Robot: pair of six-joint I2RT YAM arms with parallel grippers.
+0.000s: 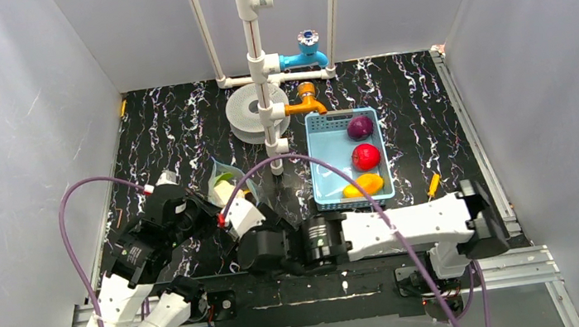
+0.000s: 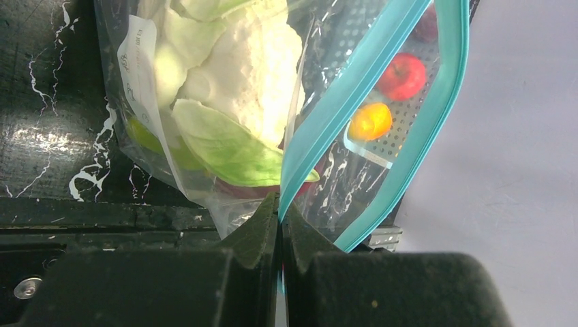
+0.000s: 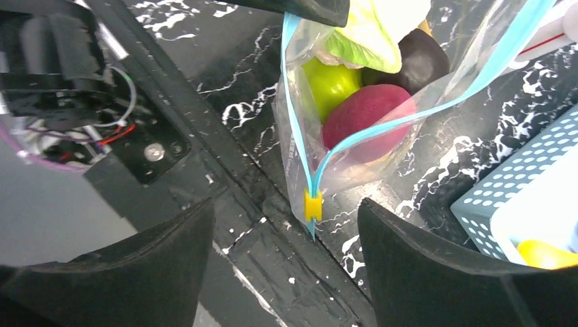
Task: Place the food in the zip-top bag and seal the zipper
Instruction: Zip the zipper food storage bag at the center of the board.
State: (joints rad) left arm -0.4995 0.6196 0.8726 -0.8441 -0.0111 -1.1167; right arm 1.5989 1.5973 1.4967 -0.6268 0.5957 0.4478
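Left gripper and right gripper meet at the zip-top bag, on the black marbled table left of a light-blue basket. The left arm reaches in from the lower left, and the right arm lies stretched leftward along the near edge.

Left wrist view: the jaws are pressed together on the zipper partway along one side of the bag's open mouth. Cauliflower sits just beyond them inside the bag, beside a white label whose print is too small to read.

Right wrist view: the jaws stand wide apart, holding nothing, with a yellow slider at the zipper's end between them. A green apple, maroon sweet potato and dark eggplant show in the bag's open mouth.
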